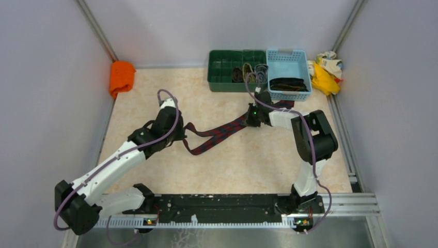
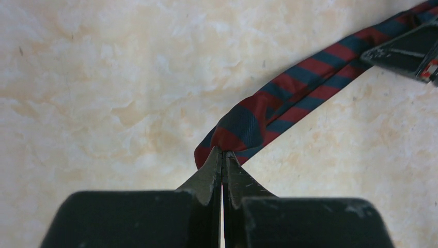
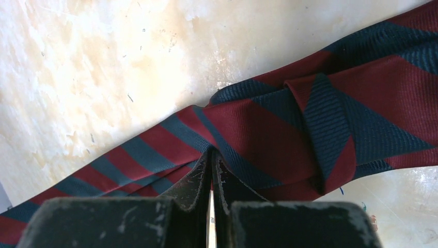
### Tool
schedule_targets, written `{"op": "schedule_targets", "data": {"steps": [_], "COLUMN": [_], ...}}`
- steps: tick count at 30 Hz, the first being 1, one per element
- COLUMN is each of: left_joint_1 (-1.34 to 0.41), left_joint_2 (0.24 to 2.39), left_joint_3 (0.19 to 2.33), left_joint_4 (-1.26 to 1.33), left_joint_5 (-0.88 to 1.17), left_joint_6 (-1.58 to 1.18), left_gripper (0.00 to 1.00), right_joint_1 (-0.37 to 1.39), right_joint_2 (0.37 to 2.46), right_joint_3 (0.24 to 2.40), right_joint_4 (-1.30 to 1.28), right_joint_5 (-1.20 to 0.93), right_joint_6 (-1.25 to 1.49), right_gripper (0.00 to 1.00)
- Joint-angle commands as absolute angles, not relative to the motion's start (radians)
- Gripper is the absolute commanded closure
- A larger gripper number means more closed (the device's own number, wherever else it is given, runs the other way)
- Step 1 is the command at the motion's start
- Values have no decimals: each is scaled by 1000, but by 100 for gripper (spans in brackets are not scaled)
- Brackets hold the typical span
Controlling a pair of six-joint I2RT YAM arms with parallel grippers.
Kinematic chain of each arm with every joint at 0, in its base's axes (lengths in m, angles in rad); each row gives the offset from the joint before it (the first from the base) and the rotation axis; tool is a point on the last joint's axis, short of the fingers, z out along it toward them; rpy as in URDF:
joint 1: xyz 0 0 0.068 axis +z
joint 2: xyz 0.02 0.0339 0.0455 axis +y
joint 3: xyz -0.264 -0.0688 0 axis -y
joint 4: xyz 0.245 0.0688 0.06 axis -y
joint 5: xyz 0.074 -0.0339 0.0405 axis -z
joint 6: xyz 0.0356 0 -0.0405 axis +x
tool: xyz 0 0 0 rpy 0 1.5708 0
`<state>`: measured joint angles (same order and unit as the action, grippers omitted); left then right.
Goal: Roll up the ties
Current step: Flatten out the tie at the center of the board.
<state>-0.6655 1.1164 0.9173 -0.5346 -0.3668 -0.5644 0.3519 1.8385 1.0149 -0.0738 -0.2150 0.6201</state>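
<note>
- The dark red and navy tie (image 1: 217, 133) lies stretched over the middle of the table (image 1: 155, 88). It runs from the left arm toward the far right corner and makes a V-shaped bend near its left end.
- The left gripper (image 2: 223, 156) has its fingers pressed together, pinching the tie where the cloth doubles over at that left end.
- The right gripper (image 3: 210, 155) is also closed tight. Its tips nip the edge of the tie where the narrow striped length widens, and a fabric loop crosses the tie just beside them.
- Past the right gripper, the tie carries on toward the far edge and ends near the blue basket (image 1: 288, 57).
- The green compartment tray (image 1: 222, 77) stands at the far edge, right of centre, with rolled ties (image 1: 249, 73) in its right-hand compartments.
- The blue basket sits against the tray's right side and holds dark ties (image 1: 287, 84) lying loose.
- An orange cloth (image 1: 122, 77) is bunched in the far left corner.
- The yellow-and-cream rags (image 1: 325, 72) are heaped in the far right corner, just beside the basket.
</note>
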Motion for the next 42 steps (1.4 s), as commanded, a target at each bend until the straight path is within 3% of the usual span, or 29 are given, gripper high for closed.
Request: {"op": "schedule_targets", "data": {"steps": [1,7,13,15,19,23,25,26,30,32,42], "left_joint_1": [-667,-667,-667,-667,-667,-666,-667,-666,-667,-667,-667], "left_joint_2": [978,819,793,778,756,747,739,736,755,788,968], "left_joint_3": [845,807,851,848,835,832,822,813,779,755,783], "left_joint_4": [-638,-618,-708,-713,-714,-720,-705,-686,-592,-527,-372], "left_joint_5": [-365,-555,-645,-647,-633,-636,-641,-638,-588,-546,-397], "left_joint_6": [-606,-625,-653,-651,-648,-652,-653,-649,-632,-618,-574], "left_gripper": [100,99,98,89,63,49,47,49,91,100,100], "right_joint_1": [347,472,588,616,644,656,657,655,635,603,377], "right_joint_2": [1891,1960,2068,2091,2111,2055,1988,1958,1868,1844,1891], "right_joint_3": [980,1070,1182,1208,1240,1260,1263,1269,1298,1310,1341], "right_joint_4": [-205,-233,-247,-249,-246,-275,-302,-321,-408,-455,-467], "right_joint_5": [-148,-154,-168,-173,-211,-208,-166,-136,12,98,178], "right_joint_6": [551,562,595,607,612,571,561,550,512,490,432], "right_gripper": [100,100,100,100,100,100,100,100,100,100,100]}}
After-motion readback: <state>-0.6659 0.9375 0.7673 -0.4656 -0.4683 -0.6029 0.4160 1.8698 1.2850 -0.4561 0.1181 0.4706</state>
